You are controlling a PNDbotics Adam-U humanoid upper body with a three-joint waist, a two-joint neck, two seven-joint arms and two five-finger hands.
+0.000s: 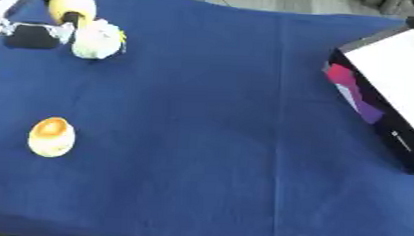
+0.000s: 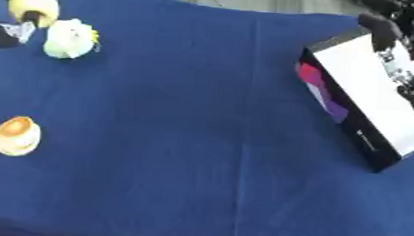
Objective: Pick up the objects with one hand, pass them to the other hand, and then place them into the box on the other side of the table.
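The counter (image 1: 209, 140) fills nearly the whole frame under a deep blue cloth, which looks soft enough to keep round things from rolling far.

The box (image 2: 369, 97) lies at the right edge of the frame, tilted, with a white inside, black walls and a pink and purple print on its near side. It looks like stiff card, light, and open toward the top, so things could be dropped in from above.

In the upper left of the frame sits a yellow fruit (image 1: 73, 5) with a red blush, round and smooth. I judge it light and somewhat slippery, best cupped around its widest part. Just beside it in the frame, but well below it, is a pale white-green lump (image 1: 98, 40) with a yellow fleck, perhaps soft; a wrap from above should suit it.

At mid-left, well apart from the others, lies a small tan and orange piece (image 1: 51, 136), egg-shaped, likely light and rigid.

The left hand (image 1: 30, 34) shows at the upper left edge beside the yellow fruit; I cannot tell how its fingers are set. The right hand (image 2: 404, 58) hangs over the box at upper right, dark and blurred, its state equally unclear.
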